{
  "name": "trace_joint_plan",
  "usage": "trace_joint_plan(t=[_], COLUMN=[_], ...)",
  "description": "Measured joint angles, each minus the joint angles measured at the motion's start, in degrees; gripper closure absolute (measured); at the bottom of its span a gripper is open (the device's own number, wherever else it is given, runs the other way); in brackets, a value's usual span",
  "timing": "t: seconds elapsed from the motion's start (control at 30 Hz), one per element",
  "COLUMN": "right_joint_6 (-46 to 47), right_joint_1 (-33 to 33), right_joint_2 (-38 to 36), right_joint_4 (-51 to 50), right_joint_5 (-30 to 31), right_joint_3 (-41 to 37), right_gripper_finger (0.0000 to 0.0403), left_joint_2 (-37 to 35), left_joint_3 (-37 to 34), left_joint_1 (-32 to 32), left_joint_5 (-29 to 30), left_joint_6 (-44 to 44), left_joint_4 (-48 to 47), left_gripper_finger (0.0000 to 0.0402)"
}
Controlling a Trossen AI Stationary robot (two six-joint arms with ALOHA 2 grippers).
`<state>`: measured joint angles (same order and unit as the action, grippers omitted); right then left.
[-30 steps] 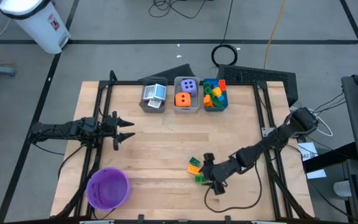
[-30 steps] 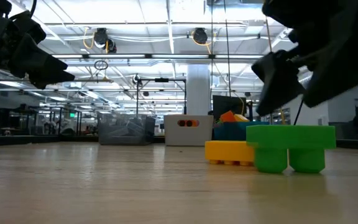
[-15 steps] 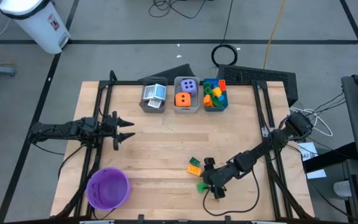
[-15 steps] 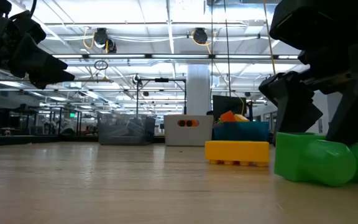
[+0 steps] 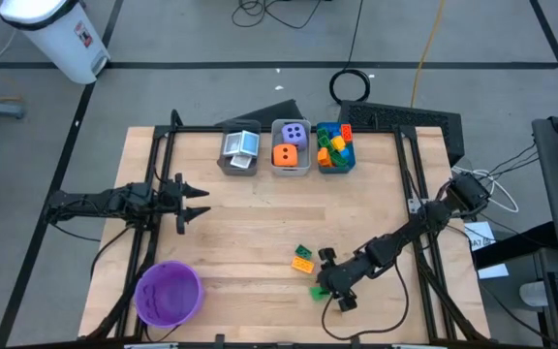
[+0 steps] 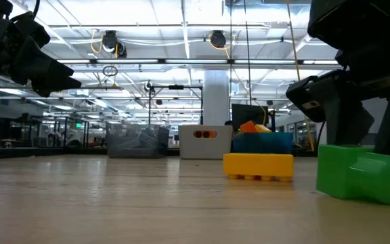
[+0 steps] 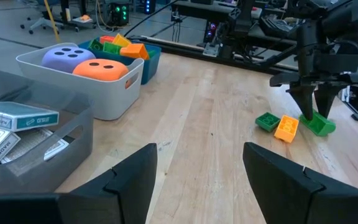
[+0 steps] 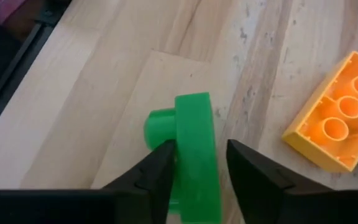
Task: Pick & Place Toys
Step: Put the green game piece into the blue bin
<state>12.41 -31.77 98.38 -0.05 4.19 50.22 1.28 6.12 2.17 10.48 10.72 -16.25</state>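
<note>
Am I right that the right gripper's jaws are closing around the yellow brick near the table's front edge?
Not quite: the right gripper has its jaws around the green brick, as the right wrist view shows. The yellow brick lies apart beside it.

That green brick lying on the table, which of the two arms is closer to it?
The right one. Its pincer straddles the green brick, a finger on each side. The left pincer hangs far off, over the table's left side.

Right gripper (image 5: 324, 288) low at table, jaws narrowed; left gripper (image 5: 198, 203) hovering, parted.
</note>
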Motion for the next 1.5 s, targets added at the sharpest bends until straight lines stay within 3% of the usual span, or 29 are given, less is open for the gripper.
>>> trace_joint_plan(t=[0.23, 0.53, 0.87, 1.27, 1.5], right_joint_6=[-1.3, -1.3, -1.6, -10.5, -13.8], right_joint_1=[0.3, 1.5, 6.7, 22.0, 38.0], right_joint_2=[-2.0, -5.5, -18.4, -38.5, -42.5], right_joint_4=[-0.7, -1.2, -2.2, -1.5, -1.8], right_joint_5=[0.1, 0.6, 1.7, 17.0, 16.8], right_joint_3=[-0.2, -0.3, -0.3, -0.2, -0.2], right_gripper_finger=[0.0335, 0.0322, 0.033, 0.0329, 0.0325], left_joint_2=[0.0, 0.0, 0.0, 0.0, 0.0], left_joint_3=[0.0, 0.0, 0.0, 0.0, 0.0], left_joint_1=[0.0, 0.0, 0.0, 0.0, 0.0], left_joint_5=[0.0, 0.0, 0.0, 0.0, 0.0], left_joint_6=[0.0, 0.0, 0.0, 0.0, 0.0], left_joint_4=[0.0, 0.0, 0.0, 0.0, 0.0], left_gripper_finger=[0.0156, 0.0156, 0.0155, 0.0156, 0.0156])
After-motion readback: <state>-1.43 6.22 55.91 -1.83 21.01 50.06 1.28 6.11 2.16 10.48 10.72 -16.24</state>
